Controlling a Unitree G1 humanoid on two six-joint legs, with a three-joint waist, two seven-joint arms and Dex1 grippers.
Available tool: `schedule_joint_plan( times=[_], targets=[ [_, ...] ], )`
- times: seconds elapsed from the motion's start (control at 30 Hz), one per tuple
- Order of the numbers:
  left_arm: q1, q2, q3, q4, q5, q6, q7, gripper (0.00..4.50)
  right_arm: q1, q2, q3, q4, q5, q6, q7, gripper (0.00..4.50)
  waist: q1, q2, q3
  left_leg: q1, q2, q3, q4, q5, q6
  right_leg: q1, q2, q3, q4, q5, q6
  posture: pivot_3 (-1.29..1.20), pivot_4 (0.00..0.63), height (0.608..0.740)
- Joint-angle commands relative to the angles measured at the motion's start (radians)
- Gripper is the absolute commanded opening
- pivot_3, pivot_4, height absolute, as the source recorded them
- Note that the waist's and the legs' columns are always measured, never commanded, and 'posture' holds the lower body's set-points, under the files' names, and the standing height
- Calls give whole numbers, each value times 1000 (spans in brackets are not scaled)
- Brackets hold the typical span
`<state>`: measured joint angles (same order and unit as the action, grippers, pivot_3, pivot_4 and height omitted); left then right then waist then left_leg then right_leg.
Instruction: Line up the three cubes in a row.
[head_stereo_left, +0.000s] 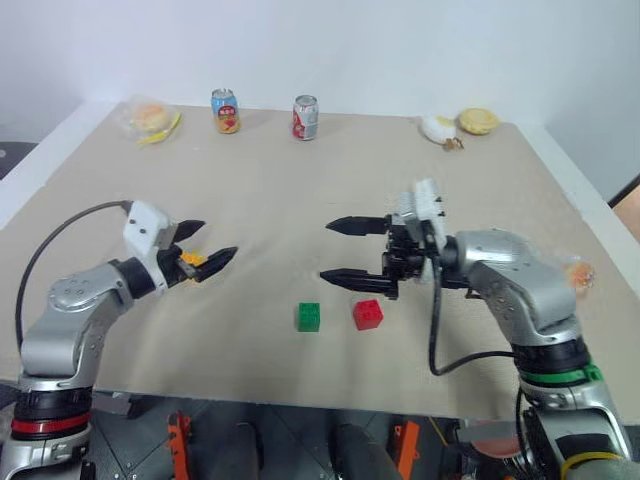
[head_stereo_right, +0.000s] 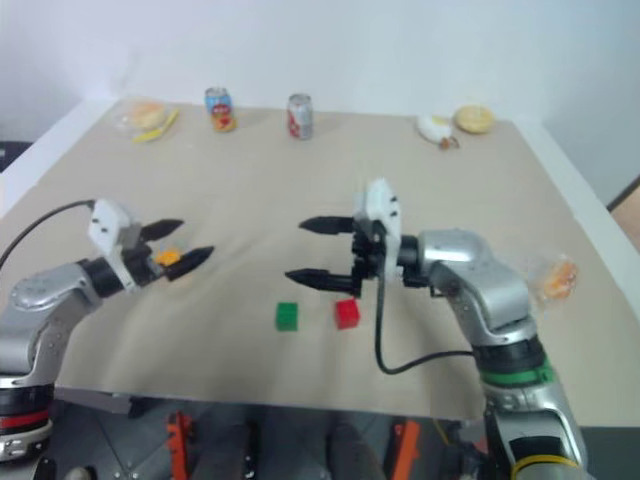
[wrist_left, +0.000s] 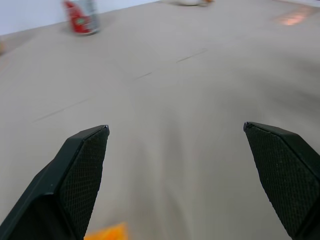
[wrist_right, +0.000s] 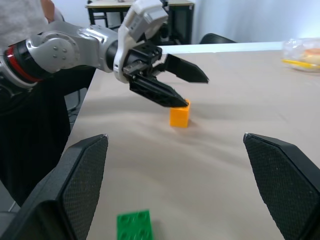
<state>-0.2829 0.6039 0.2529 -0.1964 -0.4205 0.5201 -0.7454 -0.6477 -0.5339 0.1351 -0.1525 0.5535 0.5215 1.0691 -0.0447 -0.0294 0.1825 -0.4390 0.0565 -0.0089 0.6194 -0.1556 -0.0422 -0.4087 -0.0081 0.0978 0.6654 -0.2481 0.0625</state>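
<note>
The yellow-orange cube (wrist_right: 179, 116) looks light, stiff and slippery; grip its flat sides. Left gripper (head_stereo_left: 207, 259) and right gripper (head_stereo_left: 341, 251) stand wide open, both empty.

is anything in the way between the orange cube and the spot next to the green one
Nothing visible. The orange cube sits by the open left gripper, and bare table lies between it and the green cube, which sits beside the red cube.
</note>
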Motion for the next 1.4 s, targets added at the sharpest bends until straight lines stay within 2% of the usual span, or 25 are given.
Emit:
schedule_joint_plan(
  times=[0.03,0.23,0.63,0.73,0.83,0.87,0.93,0.97,1.07,1.2,1.4],
  targets=[
    [20,26,37,17,9,-26,17,4457,-52,24,12,46,-36,-60,22,4500,0,0,0,0,0,0,0,0,0,0,0,0,0,0,0,0,150,733],
    [82,40,-9,96,77,-55,32,4457,-80,56,23,80,-65,-86,40,4500,-1,0,0,0,1,1,-2,0,0,-1,1,0,0,0,0,0,150,733],
    [12,7,-88,248,145,-125,49,4457,-63,41,6,52,-69,-71,33,4500,-1,0,0,0,2,1,-2,0,0,-1,1,-2,0,0,-3,0,150,733],
    [4,0,-97,259,146,-140,48,3650,-60,38,4,43,-65,-65,28,4500,-1,0,0,0,2,1,-2,0,0,-2,1,-1,0,1,-1,0,150,733],
    [0,-4,-100,264,146,-144,46,2565,-60,37,3,40,-65,-62,26,4500,-1,0,0,0,3,1,-2,0,0,-2,1,-2,0,1,0,0,150,733],
    [-1,-4,-100,265,147,-145,46,2332,-59,36,2,40,-65,-62,25,4500,-1,0,0,0,3,1,-2,0,0,-2,1,-2,0,1,0,0,150,733],
    [-4,-5,-100,269,148,-147,46,1536,-59,35,1,38,-64,-61,23,4500,-1,0,0,0,3,1,-2,0,0,-2,1,-2,0,2,0,0,150,733],
    [-8,-6,-101,272,148,-148,46,1351,-59,34,0,37,-63,-60,22,4500,-1,0,0,0,3,1,-2,0,0,-2,1,-1,0,2,0,0,150,733],
    [-19,-3,-114,256,140,-168,9,1372,-58,26,-9,29,-54,-52,22,4500,-1,0,0,0,3,1,-2,0,0,-2,1,-1,0,2,0,0,150,733],
    [-7,23,-187,135,44,-188,-218,1372,-13,-33,-55,-36,-4,-6,44,4500,2,0,0,-1,2,1,-2,0,0,-2,1,-2,0,1,-1,0,150,733],
    [-32,99,-336,141,76,-308,-494,1372,135,-172,-121,-194,74,81,65,4500,0,0,0,-1,2,2,-2,-2,-3,-2,0,0,0,-3,-5,0,150,733]
  ],
)
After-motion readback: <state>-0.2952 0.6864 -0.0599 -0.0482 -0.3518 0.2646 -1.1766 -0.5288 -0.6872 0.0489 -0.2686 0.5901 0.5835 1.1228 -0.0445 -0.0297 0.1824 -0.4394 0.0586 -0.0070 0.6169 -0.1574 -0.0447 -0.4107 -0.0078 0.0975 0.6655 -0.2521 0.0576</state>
